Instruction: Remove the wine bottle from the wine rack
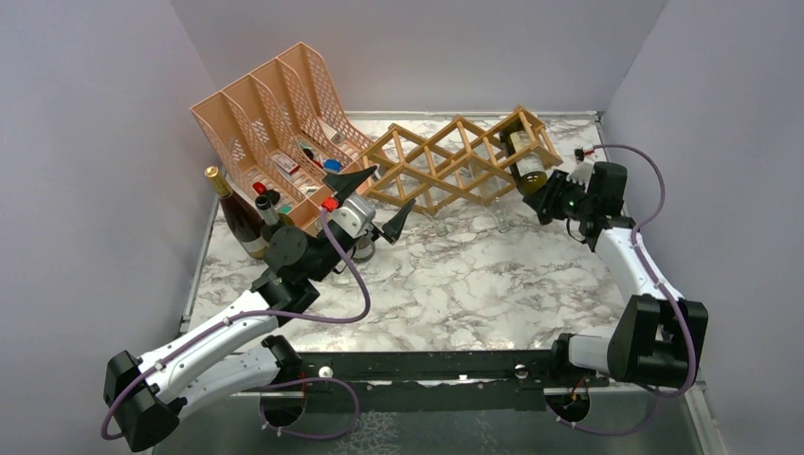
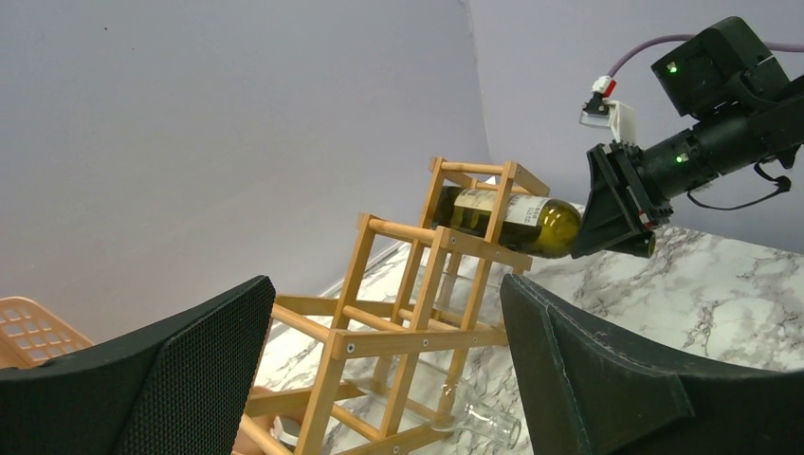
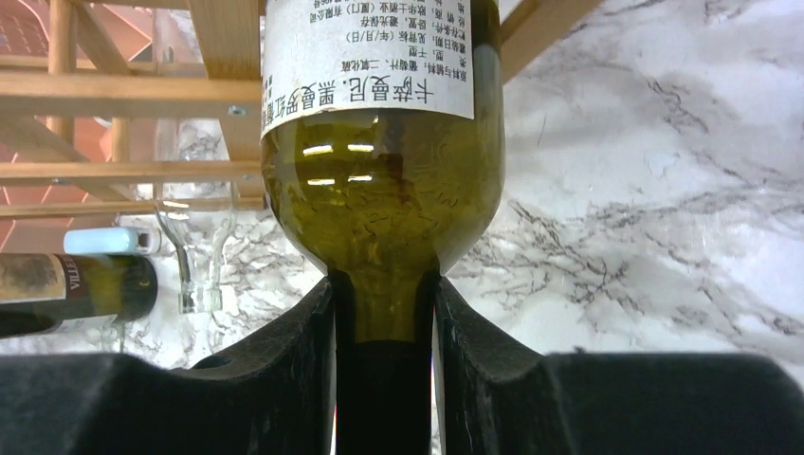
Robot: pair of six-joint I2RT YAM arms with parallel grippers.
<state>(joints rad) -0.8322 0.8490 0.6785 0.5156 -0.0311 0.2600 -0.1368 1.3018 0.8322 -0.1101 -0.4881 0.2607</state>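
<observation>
Gripping one wine bottle (image 3: 379, 180), right hand (image 3: 384, 379)

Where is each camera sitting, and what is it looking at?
Top camera: above and behind, looking down on the table; shows both arms whole.
Left wrist camera: on the left arm, looking across at the rack; its open left pincer frames the view.
Right wrist camera: on the right arm, facing the bottle; the right pincer is shut on its neck.
All three show the bottle and rack.

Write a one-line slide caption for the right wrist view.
Right gripper shut on the neck of the green wine bottle, which still lies in the wooden wine rack above the marble table.
</observation>
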